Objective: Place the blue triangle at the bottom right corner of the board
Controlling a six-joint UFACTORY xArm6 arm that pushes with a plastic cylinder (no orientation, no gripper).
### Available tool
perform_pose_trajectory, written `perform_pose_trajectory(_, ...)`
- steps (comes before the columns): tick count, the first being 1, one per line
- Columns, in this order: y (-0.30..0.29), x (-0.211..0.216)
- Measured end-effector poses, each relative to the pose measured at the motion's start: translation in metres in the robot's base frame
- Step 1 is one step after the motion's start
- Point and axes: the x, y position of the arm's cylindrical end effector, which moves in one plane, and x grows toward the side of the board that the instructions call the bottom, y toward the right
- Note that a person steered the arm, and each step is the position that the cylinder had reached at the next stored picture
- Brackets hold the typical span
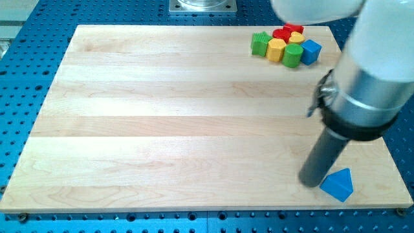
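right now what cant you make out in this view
- My tip: its very end is a dark blur by the blue triangle, on the view's left of it; contact cannot be told.
- Red blocks: partly hidden behind the yellow blocks; shapes unclear.
- Arm: cut off by the view's top and right edges.
- Board: part of its right side is hidden behind the arm.

The wooden bench carries a blue triangle near its bottom right corner. My tip stands just to the triangle's left. At the top right sits a tight cluster: green block, red blocks, yellow blocks, green cylinder, blue cube.
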Motion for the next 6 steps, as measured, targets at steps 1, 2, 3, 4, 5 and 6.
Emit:
perform_pose_trajectory(1,-0.017,0.024)
perform_pose_trajectory(2,0.013,0.024)
perform_pose_trajectory(3,0.109,0.013)
perform_pose_trajectory(4,0.128,-0.002)
perform_pose_trajectory(5,0.127,-0.004)
perform_pose_trajectory(6,0.133,-0.019)
